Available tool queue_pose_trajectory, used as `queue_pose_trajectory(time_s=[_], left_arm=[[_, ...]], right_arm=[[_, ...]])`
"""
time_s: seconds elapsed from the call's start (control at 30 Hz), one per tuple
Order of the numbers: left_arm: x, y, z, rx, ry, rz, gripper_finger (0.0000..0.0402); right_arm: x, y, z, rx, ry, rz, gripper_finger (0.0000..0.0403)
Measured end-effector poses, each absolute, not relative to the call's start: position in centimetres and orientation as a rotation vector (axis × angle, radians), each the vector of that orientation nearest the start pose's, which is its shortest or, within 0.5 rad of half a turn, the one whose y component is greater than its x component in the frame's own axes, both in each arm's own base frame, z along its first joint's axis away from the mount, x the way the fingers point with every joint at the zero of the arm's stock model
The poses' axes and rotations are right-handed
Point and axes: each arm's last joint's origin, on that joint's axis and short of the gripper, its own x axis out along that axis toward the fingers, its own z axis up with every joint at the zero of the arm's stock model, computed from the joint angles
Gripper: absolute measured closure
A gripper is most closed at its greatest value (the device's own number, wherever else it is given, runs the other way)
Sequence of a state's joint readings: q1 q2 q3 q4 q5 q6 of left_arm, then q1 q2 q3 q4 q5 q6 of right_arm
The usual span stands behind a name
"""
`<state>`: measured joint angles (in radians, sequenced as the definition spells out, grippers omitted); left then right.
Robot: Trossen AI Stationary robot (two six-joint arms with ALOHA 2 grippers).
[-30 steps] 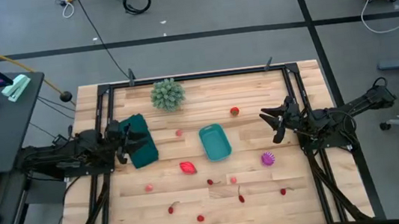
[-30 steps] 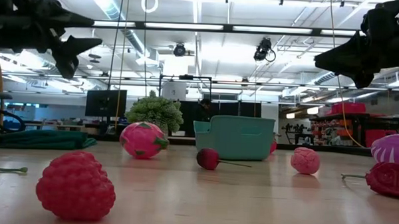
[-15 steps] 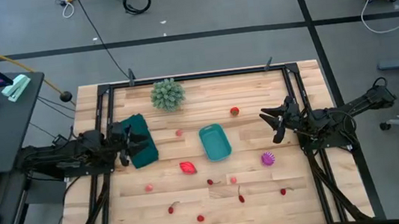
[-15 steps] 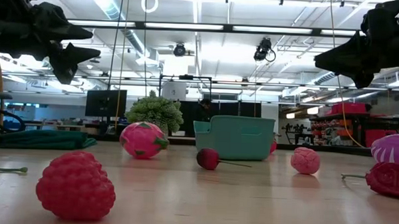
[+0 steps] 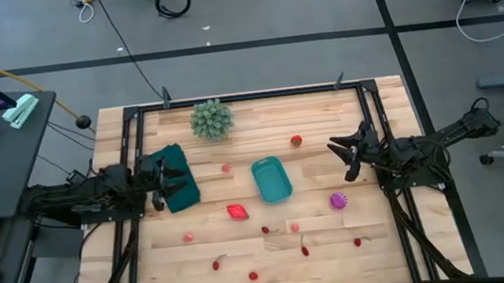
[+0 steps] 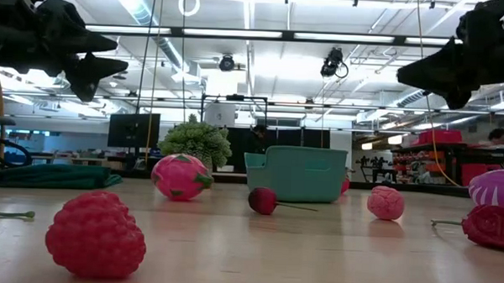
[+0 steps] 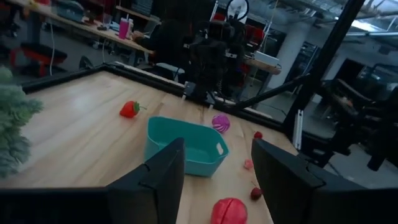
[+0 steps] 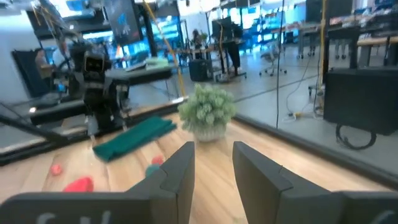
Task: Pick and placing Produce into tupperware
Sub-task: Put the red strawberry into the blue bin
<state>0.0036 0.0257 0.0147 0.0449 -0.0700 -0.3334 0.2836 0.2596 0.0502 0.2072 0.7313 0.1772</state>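
Note:
The teal tub stands mid-table, also in the low view and the left wrist view. Tiny red and pink produce lies scattered around it: a strawberry, a large red piece, a purple spiky ball, and several small pieces near the near edge. My left gripper hovers open above the dark green flat piece, left of the tub; its fingers frame the tub in its wrist view. My right gripper hovers open right of the tub. Both hold nothing.
A spiky pale-green plant ball sits near the far edge. A black frame rail rims the table. In the low view a raspberry and the big red piece lie in front of the tub. Bare wood stretches between tub and right gripper.
In the low view my left gripper has sunk a little while staying over the dark green piece. The right gripper and all the produce have kept still.

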Motion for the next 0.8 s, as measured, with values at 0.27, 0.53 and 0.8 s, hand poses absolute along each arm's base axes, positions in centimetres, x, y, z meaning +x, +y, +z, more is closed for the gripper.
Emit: queue_pose_trajectory(time_s=[0.27,0.53,0.8], left_arm=[[9.8,0.6,17.3,-0.284,-0.086,0.183,0.0206],[9.5,1.1,17.9,-0.266,-0.171,0.378,0.0209],[9.4,1.3,18.2,-0.278,-0.212,0.440,0.0206]], right_arm=[[11.3,1.2,16.8,-0.026,0.101,-0.480,0.0286],[12.9,1.5,17.3,-0.281,0.235,-0.459,0.0286],[16.7,1.0,20.0,-0.458,0.470,-0.472,0.0286]])
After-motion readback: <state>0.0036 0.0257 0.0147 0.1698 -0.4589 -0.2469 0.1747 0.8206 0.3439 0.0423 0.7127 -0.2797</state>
